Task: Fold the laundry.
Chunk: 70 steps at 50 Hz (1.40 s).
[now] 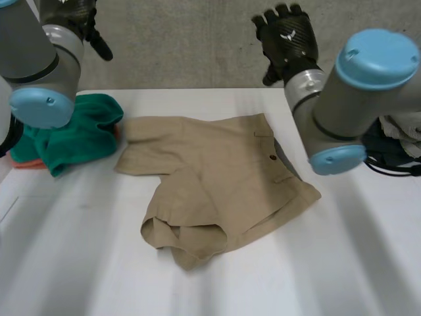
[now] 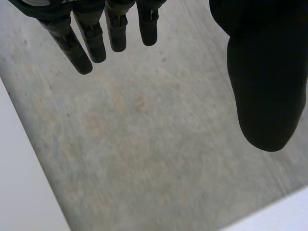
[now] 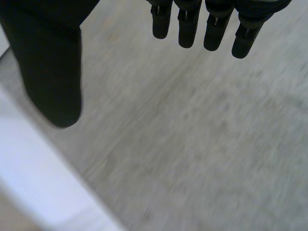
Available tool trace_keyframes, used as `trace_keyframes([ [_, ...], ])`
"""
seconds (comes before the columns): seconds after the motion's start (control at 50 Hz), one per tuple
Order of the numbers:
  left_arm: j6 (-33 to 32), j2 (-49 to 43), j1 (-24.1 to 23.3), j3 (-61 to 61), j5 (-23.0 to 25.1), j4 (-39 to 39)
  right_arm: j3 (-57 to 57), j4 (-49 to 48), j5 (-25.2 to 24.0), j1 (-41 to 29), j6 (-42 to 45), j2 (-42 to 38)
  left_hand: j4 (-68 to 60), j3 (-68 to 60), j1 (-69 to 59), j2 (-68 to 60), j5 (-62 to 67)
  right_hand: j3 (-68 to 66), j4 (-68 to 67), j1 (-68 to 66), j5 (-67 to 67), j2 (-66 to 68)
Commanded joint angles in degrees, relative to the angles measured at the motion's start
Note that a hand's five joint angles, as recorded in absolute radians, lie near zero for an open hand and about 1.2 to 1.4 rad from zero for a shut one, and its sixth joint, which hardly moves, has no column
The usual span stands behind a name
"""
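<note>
Lying on the bare white table (image 1: 79, 263), a pair of tan cotton shorts (image 1: 217, 178) takes up the middle of the top, rumpled and partly doubled over itself. One leg opening (image 1: 181, 234) gapes toward the near edge. The waistband with its small dark button (image 1: 272, 157) lies on the side toward the robot's right arm (image 1: 358, 99). Neither hand touches the shorts.

Farther back and toward the left, a crumpled heap of teal-green fleece cloth (image 1: 82, 131) sits just beside the shorts. A strip of orange fabric (image 1: 29, 163) shows under its outer edge, and the left arm (image 1: 33, 66) partly covers the heap. Behind the right arm, at the table's right edge, bunched grey and black cloths peek out.

Farthest away, both hands are raised near the table's far edge, against the grey concrete floor (image 1: 191, 46). The black left hand (image 1: 69, 16) is up at the far left. Its wrist view shows straight fingers (image 2: 96, 41) spread well apart from the thumb (image 2: 264, 86), with floor and a band of table edge beneath them. The black right hand (image 1: 289, 39) hangs beyond the waistband side of the shorts. In its wrist view the fingers (image 3: 187, 26) are likewise straight and loose, with the thumb (image 3: 50, 72) set wide, the whole hand spread and holding no cloth.
</note>
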State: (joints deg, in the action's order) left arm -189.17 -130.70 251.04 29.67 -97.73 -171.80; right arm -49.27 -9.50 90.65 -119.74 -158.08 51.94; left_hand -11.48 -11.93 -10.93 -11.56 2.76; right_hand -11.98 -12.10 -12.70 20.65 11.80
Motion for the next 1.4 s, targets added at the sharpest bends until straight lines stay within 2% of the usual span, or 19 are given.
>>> trace_keyframes([
  [0.02,-3.7,16.4,-3.9,30.5,4.7,1.0,-12.1,20.5,-5.4,3.4,7.0,7.7,-0.2,0.2,-0.8,-0.1,-1.1,2.0,2.1,2.7,-20.6,-1.8],
  [0.04,-4.4,19.0,-5.3,36.6,6.0,1.0,-16.1,24.8,-6.8,4.2,10.1,9.0,-3.1,-2.6,-3.6,-3.0,1.8,1.7,1.8,2.4,-20.4,-1.5],
  [0.1,-6.4,23.2,-8.5,48.1,8.1,0.8,-21.9,28.2,-8.1,5.4,13.3,10.5,-4.9,-4.5,-5.5,-4.9,3.7,0.0,0.1,0.7,-18.6,0.2],
  [0.2,-9.8,25.1,-12.5,59.4,8.7,-1.2,-31.0,25.5,-11.5,7.9,16.3,12.7,-10.8,-10.4,-11.4,-10.8,9.6,-0.5,-0.4,0.2,-18.1,0.7],
  [0.32,-12.1,20.1,-13.0,63.3,7.2,-8.1,-38.9,17.6,-13.8,9.5,17.4,13.5,-26.3,-25.8,-26.9,-26.2,25.0,-1.2,-1.1,-0.5,-17.4,1.4],
  [0.42,-13.9,14.5,-12.4,62.4,8.8,-10.0,-42.0,11.9,-13.5,9.7,17.2,13.6,-26.0,-25.5,-26.5,-25.9,24.7,-1.2,-1.1,-0.5,-17.4,1.4],
  [0.52,-15.3,11.3,-11.3,60.4,9.0,-10.3,-42.8,11.1,-13.2,9.4,17.0,13.8,-27.0,-26.5,-27.5,-26.9,25.7,-1.6,-1.4,-0.8,-17.1,1.7],
  [0.56,-15.7,10.4,-10.4,59.5,8.3,-10.7,-43.3,10.8,-13.1,9.4,16.8,14.2,-36.5,-36.1,-37.1,-36.4,35.2,-2.2,-2.1,-1.5,-16.4,2.4],
  [0.6,-16.0,9.8,-9.7,58.8,7.8,-11.4,-43.5,10.8,-13.1,9.4,16.8,14.4,-52.6,-52.2,-53.2,-52.6,51.4,-2.2,-2.1,-1.5,-16.4,2.4],
  [0.62,-16.1,9.2,-8.8,58.3,7.0,-12.1,-43.9,10.7,-13.1,9.4,16.5,14.7,-65.4,-64.9,-65.9,-65.3,64.1,-2.2,-2.1,-1.5,-16.4,2.4],
  [0.64,-16.4,8.9,-8.5,58.1,6.3,-12.8,-44.0,10.6,-13.1,9.5,16.4,14.9,-68.5,-68.0,-69.0,-68.4,67.2,-2.4,-2.3,-1.7,-16.3,2.6],
  [0.76,-20.3,6.2,-5.0,55.5,0.4,-15.5,-45.4,10.3,-13.4,9.4,16.1,15.9,-68.5,-68.1,-69.1,-68.4,67.2,-3.1,-2.9,-2.3,-15.6,3.2],
  [0.84,-22.1,6.0,-2.2,54.9,-1.7,-15.8,-46.6,10.1,-14.3,9.3,16.3,16.8,-68.5,-68.1,-69.1,-68.4,67.2,-3.1,-2.9,-2.3,-15.6,3.2],
  [1.06,-22.0,7.2,1.2,54.9,-0.3,-16.8,-48.0,9.3,-17.4,9.3,16.8,17.7,-67.5,-67.1,-68.1,-67.5,66.3,-6.8,-6.6,-6.0,-11.9,6.9],
  [1.12,-21.3,9.7,1.1,55.6,1.0,-16.5,-47.8,9.0,-17.9,9.6,17.9,17.3,-52.0,-51.5,-52.5,-51.9,50.7,-6.9,-6.8,-6.2,-11.7,7.1],
  [1.16,-20.5,12.6,0.3,57.2,3.3,-16.0,-47.9,8.6,-18.5,10.0,19.3,16.8,-30.5,-30.0,-31.0,-30.4,29.2,-7.8,-7.7,-7.0,-10.9,7.9],
  [1.18,-20.2,13.8,-0.1,58.0,4.4,-15.8,-47.9,8.4,-18.8,10.1,19.9,16.4,-26.2,-25.7,-26.7,-26.1,24.9,-8.6,-8.5,-7.9,-10.1,8.8],
  [1.3,-17.3,23.5,-5.9,63.0,13.0,-13.1,-47.3,4.8,-19.5,11.7,24.5,13.8,-9.7,-9.2,-10.2,-9.6,8.4,-13.0,-12.9,-12.3,-5.7,13.2],
  [1.4,-16.3,26.0,-12.1,65.2,15.0,-8.9,-46.5,1.7,-19.5,12.3,24.2,12.1,-7.6,-7.2,-8.2,-7.6,6.4,-13.0,-12.9,-12.3,-5.7,13.2],
])
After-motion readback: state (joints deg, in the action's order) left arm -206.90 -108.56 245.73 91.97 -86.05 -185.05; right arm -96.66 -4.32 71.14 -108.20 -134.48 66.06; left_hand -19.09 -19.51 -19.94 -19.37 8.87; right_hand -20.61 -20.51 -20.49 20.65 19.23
